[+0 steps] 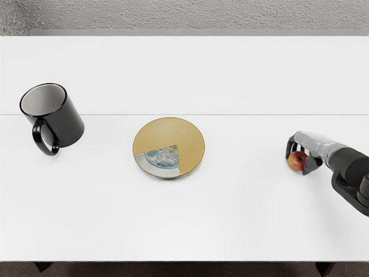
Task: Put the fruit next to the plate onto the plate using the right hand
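Note:
A round tan plate (173, 138) with a blue-grey wedge pattern on its near left lies at the middle of the white table. Far to its right a small red and yellow fruit (297, 160), like an apple, sits at table level inside my right hand (301, 156). The arm enters from the right edge. The dark fingers curl around the fruit from above and from both sides, so the hand is shut on it. I cannot tell whether the fruit still touches the table. The left arm does not show.
A black mug (53, 115) with a grey inside stands at the left, its handle toward the near side. The table's (184, 231) front edge runs along the bottom, and a grey wall lies behind its far edge.

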Robot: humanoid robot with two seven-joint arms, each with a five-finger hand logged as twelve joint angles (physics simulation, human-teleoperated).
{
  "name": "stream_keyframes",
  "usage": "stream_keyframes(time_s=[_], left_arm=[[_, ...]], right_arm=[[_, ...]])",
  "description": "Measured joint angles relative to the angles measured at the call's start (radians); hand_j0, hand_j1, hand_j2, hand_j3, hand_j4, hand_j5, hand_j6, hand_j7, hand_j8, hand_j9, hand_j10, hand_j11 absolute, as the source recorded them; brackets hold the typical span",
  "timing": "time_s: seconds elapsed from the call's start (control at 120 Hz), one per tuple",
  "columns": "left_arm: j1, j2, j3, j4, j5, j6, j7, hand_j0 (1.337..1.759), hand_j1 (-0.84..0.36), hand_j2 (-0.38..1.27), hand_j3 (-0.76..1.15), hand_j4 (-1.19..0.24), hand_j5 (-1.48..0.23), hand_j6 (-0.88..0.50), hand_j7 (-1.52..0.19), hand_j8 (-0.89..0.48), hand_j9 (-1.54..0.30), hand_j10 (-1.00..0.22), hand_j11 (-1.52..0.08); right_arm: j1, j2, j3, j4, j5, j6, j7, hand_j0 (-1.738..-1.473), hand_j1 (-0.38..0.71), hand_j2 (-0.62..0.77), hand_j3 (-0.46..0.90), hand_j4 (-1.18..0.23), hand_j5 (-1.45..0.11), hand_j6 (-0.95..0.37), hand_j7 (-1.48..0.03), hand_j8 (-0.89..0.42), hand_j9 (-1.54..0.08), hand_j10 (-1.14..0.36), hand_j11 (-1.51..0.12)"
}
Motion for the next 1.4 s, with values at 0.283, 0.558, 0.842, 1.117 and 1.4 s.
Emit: stream_keyframes(time_s=[0.283, 0.558, 0.842, 1.117, 1.4], left_arm=[[0.000, 0.000, 0.000, 0.000, 0.000, 0.000, 0.000, 1.658, 0.34, 0.00, 0.00, -0.01, -0.01, -0.01, -0.01, -0.01, -0.01, -0.01, -0.01], [0.000, 0.000, 0.000, 0.000, 0.000, 0.000, 0.000, 1.658, 0.34, 0.00, 0.00, -0.01, -0.01, -0.01, -0.01, -0.01, -0.01, -0.01, -0.01], [0.000, 0.000, 0.000, 0.000, 0.000, 0.000, 0.000, 1.658, 0.34, 0.00, 0.00, -0.01, -0.01, -0.01, -0.01, -0.01, -0.01, -0.01, -0.01], [0.000, 0.000, 0.000, 0.000, 0.000, 0.000, 0.000, 1.658, 0.34, 0.00, 0.00, -0.01, -0.01, -0.01, -0.01, -0.01, -0.01, -0.01, -0.01], [0.000, 0.000, 0.000, 0.000, 0.000, 0.000, 0.000, 1.658, 0.34, 0.00, 0.00, -0.01, -0.01, -0.01, -0.01, -0.01, -0.01, -0.01, -0.01]], right_arm=[[0.008, 0.013, 0.056, -0.002, 0.023, 0.013, 0.001, -1.649, 0.18, 0.12, 0.00, -0.72, -1.10, -0.47, -1.04, -0.48, -1.08, -0.77, -1.09], [0.009, 0.071, 0.139, -0.002, 0.030, 0.049, 0.000, -1.653, 0.23, 0.23, 0.00, -0.68, -1.12, -0.43, -1.04, -0.46, -1.10, -0.77, -1.11], [0.009, 0.148, 0.202, -0.001, 0.031, 0.070, 0.000, -1.655, 0.27, 0.28, 0.00, -0.65, -1.13, -0.41, -1.04, -0.44, -1.09, -0.78, -1.10], [0.012, 0.233, 0.228, -0.002, 0.031, 0.077, 0.001, -1.655, 0.28, 0.31, 0.00, -0.66, -1.11, -0.42, -1.04, -0.45, -1.08, -0.78, -1.08], [0.039, 0.365, 0.249, -0.023, 0.030, 0.087, 0.000, -1.655, 0.30, 0.38, 0.00, -0.64, -1.11, -0.41, -1.04, -0.44, -1.06, -0.79, -1.06]])
